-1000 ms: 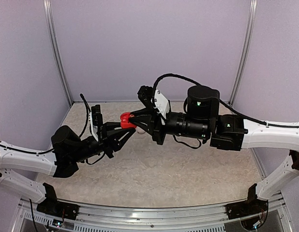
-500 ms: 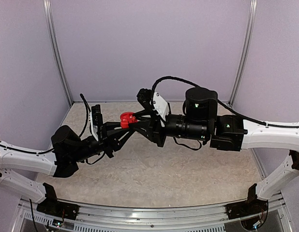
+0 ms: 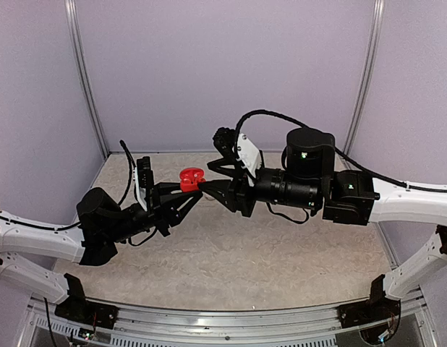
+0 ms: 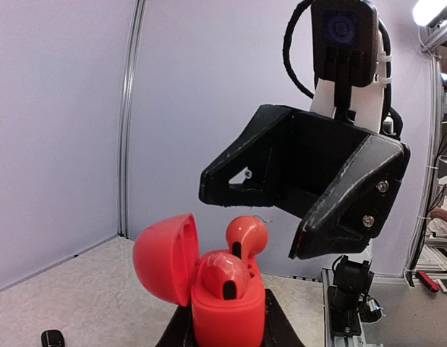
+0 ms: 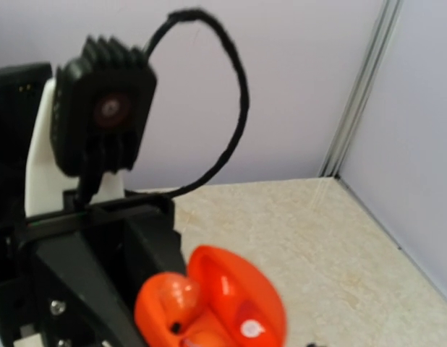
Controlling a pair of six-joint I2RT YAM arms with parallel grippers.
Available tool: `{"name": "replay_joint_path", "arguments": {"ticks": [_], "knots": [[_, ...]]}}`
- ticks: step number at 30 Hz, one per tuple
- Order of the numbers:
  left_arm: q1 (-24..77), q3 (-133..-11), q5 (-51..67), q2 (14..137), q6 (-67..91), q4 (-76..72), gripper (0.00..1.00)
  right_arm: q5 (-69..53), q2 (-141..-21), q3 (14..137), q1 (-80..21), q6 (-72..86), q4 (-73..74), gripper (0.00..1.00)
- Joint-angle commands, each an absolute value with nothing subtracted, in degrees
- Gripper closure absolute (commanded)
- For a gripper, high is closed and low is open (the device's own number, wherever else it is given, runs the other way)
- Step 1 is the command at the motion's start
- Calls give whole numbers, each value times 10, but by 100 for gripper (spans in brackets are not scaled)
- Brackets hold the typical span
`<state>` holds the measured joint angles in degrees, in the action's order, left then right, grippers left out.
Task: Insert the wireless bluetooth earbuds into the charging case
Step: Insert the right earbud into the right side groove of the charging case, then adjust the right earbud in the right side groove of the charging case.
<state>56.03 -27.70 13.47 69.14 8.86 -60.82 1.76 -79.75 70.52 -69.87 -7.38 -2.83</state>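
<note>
1. Where the two arms meet over the table, finds the red charging case lifted well clear of the surface, between the two wrists.
2. Left gripper: pinches the case by its lower body, jaws drawn in narrow against it; holds it upright.
3. Lid: stands hinged open, tipped back to the left in the left wrist view, hollow side facing the case body.
4. Front earbud: red, sits in the near pocket, rounded head above the rim, dark strip down its face.
5. Rear earbud: red, stands in the far pocket, head higher than the front one; cannot tell whether fully seated.
6. Right gripper: hangs just above and behind the case, jaws spread wide, nothing between them; clears the rear earbud by a small gap in the left wrist view.
7. Right wrist view: shows the open case blurred at the bottom edge, with the left arm's camera housing above and behind it.
8. Small black item: lies on the table at lower left of the left wrist view; too small to identify.
</note>
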Motion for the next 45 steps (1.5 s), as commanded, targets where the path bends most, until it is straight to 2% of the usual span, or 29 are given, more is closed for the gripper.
{"name": "replay_joint_path", "arguments": {"ticks": [1, 5, 12, 21, 45], "knots": [[562, -294, 137, 685, 82, -621, 100, 37, -768, 699, -705, -73, -30, 52], [562, -295, 139, 689, 83, -623, 100, 33, -765, 701, -705, -71, -31, 55], [562, -295, 140, 690, 83, -623, 100, 6, -784, 713, -705, -61, -30, 54], [562, -293, 141, 687, 84, -622, 100, 35, -796, 717, -701, -49, -30, 55], [563, -293, 147, 688, 82, -626, 100, 32, -796, 703, -677, -37, -13, 64]]}}
